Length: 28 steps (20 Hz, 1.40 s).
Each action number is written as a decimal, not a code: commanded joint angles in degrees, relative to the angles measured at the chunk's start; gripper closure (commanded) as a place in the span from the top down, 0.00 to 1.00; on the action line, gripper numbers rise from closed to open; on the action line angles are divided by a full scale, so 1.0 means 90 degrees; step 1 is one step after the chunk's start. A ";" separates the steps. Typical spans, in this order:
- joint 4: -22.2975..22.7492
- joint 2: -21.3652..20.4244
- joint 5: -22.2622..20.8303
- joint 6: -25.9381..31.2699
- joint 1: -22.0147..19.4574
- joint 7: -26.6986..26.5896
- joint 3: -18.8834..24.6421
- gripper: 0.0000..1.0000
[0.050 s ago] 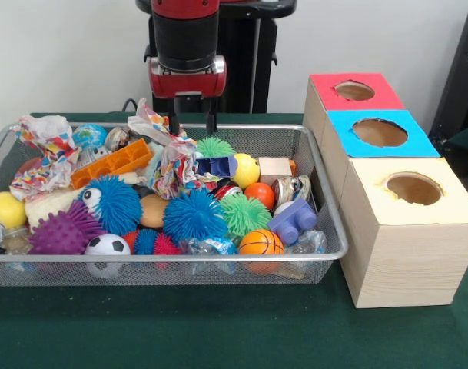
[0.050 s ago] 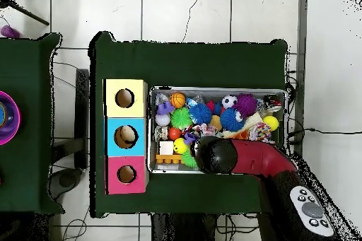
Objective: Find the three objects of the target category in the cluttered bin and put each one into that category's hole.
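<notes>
One view shows pincer [image 1: 191, 121] open.

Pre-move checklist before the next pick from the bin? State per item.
1. Gripper hangs above the wire bin, holding nothing: ok.
2. Jaws state: two prongs show apart, open: ok.
3. Under the gripper: crumpled paper wrapper covers toys; a clean grasp: cannot tell.
4. Red box, blue box and yellow box holes unobstructed: ok.
5. Target category visible on the boxes: cannot tell.
6. Bin rim clear of the arm in the overhead view: cannot tell, the arm hides that corner.
</notes>
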 commanded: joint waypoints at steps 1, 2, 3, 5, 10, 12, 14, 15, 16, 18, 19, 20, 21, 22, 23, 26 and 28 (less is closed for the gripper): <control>-0.0984 0.0415 -0.0137 0.0806 0.0044 -0.0473 0.0536 1.00; -0.1029 0.0453 -0.0147 0.0818 0.0044 -0.0505 0.0558 1.00; -0.1082 0.0492 -0.0157 0.0828 0.0048 -0.0532 0.0578 1.00; -0.1184 0.0558 -0.0180 0.0845 0.0065 -0.0571 0.0606 1.00; -0.1107 0.0579 -0.0244 0.0625 0.0015 -0.0587 0.0658 1.00; -0.1125 0.0652 -0.0277 0.0524 0.0007 -0.0564 0.0668 1.00; -0.1150 0.0699 -0.0326 0.0415 0.0034 -0.0506 0.0645 1.00; -0.1138 0.0693 -0.0373 0.0339 0.0056 -0.0490 0.0634 1.00; -0.1126 0.0687 -0.0421 0.0264 0.0079 -0.0474 0.0623 1.00; -0.1054 0.0666 -0.0508 0.0029 0.0080 -0.0450 0.0635 1.00; -0.0969 0.0674 -0.0502 -0.0193 -0.0007 -0.0456 0.0736 1.00; -0.0949 0.0661 -0.0526 -0.0277 -0.0001 -0.0410 0.0728 1.00; -0.0929 0.0647 -0.0550 -0.0360 0.0004 -0.0364 0.0721 1.00; -0.0909 0.0634 -0.0573 -0.0443 0.0010 -0.0317 0.0714 0.00; -0.0895 0.0638 -0.0592 -0.0468 0.0028 -0.0283 0.0708 0.00; -0.0900 0.0633 -0.0616 -0.0498 0.0022 -0.0271 0.0738 0.00; -0.0894 0.0629 -0.0625 -0.0512 0.0011 -0.0259 0.0753 0.00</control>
